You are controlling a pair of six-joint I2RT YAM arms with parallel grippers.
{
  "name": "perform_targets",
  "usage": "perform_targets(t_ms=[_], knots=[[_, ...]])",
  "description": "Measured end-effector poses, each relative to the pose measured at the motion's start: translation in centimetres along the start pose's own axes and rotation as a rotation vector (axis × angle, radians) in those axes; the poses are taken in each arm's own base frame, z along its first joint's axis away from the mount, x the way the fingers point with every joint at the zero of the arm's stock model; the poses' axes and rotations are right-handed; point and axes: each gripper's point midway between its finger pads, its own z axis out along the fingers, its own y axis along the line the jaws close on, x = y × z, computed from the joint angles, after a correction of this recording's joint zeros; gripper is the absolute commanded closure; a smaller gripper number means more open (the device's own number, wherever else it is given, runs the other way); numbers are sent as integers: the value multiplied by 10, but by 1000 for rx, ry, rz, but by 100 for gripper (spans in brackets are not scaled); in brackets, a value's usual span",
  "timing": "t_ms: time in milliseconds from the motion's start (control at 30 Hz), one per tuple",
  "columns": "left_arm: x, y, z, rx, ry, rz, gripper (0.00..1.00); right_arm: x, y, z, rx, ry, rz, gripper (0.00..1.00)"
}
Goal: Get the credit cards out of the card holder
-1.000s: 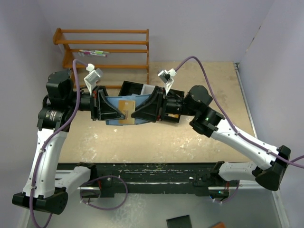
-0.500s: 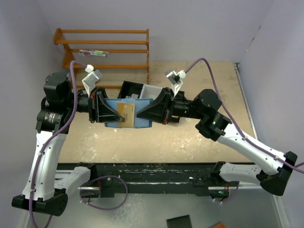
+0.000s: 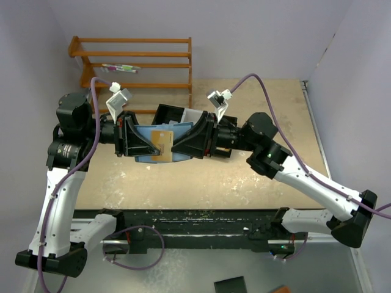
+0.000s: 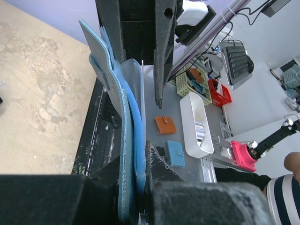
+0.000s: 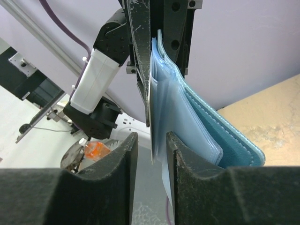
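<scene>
My left gripper (image 3: 146, 145) is shut on the left side of the blue card holder (image 3: 146, 135) and holds it on edge above the table. A gold-tan credit card (image 3: 162, 141) lies flat against the middle of the holder. My right gripper (image 3: 178, 145) faces it, narrowly open, with a finger on each side of the clear pocket and card edge. In the right wrist view the gripper (image 5: 151, 138) shows a gap beside that thin edge (image 5: 153, 117). In the left wrist view the gripper (image 4: 133, 161) clamps the holder (image 4: 119, 108).
A wooden rack (image 3: 137, 61) stands at the back left. A black-and-white tray (image 3: 168, 113) sits on the table just behind the held holder. A black rail (image 3: 201, 223) runs along the table's near edge.
The right gripper drew back to the right half a second ago and has come back left onto the holder's open edge. The left gripper still holds the holder and card.
</scene>
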Motion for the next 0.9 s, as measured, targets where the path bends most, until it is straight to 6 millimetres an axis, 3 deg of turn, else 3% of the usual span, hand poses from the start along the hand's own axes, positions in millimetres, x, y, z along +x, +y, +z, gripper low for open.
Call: perform_targets(t_ms=[100, 333, 400, 500, 900], knots=[[0, 1, 0, -2, -1, 0, 91, -2, 1, 1, -3, -3, -3, 73], [-1, 4, 0, -14, -4, -6, 91, -1, -3, 4, 3, 1, 1, 73], [-1, 6, 1, -21, -6, -10, 91, -1, -4, 5, 4, 2, 2, 78], [0, 9, 1, -29, -7, -11, 89, 1, -6, 6, 8, 5, 5, 100], [1, 10, 0, -57, 0, -1, 87, 0, -9, -4, 41, -6, 22, 100]])
